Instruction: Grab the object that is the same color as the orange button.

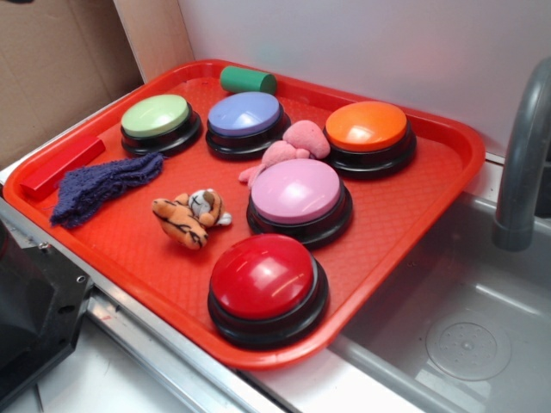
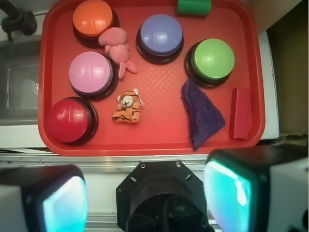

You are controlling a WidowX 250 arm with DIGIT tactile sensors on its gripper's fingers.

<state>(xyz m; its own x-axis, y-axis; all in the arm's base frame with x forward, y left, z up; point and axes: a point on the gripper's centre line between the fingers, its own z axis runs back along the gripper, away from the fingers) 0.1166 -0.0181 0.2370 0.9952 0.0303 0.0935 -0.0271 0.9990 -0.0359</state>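
A small orange plush tiger (image 1: 189, 217) (image 2: 128, 107) with black stripes lies on the red tray (image 1: 405, 198) (image 2: 159, 92), between the pink button and the purple cloth. The orange button (image 1: 366, 126) (image 2: 92, 17) stands at the tray's far corner by the wall. In the wrist view my gripper (image 2: 147, 200) is high above the tray's near edge, over the robot base (image 2: 159, 193). It is open, with its two fingers (image 2: 63, 203) wide apart and nothing between them. The tiger is well ahead of the fingers. The gripper does not show in the exterior view.
On the tray: pink button (image 1: 295, 191) (image 2: 90, 72), red button (image 1: 263, 277) (image 2: 68, 121), blue button (image 1: 244, 114) (image 2: 161, 33), green button (image 1: 155, 116) (image 2: 213, 59), pink plush (image 1: 293, 146) (image 2: 118, 46), purple cloth (image 1: 99, 185) (image 2: 200, 111), red block (image 1: 62, 168) (image 2: 241, 112), green cylinder (image 1: 248, 80) (image 2: 193, 6). Beside it are a sink (image 1: 456, 318) and a faucet (image 1: 525, 163).
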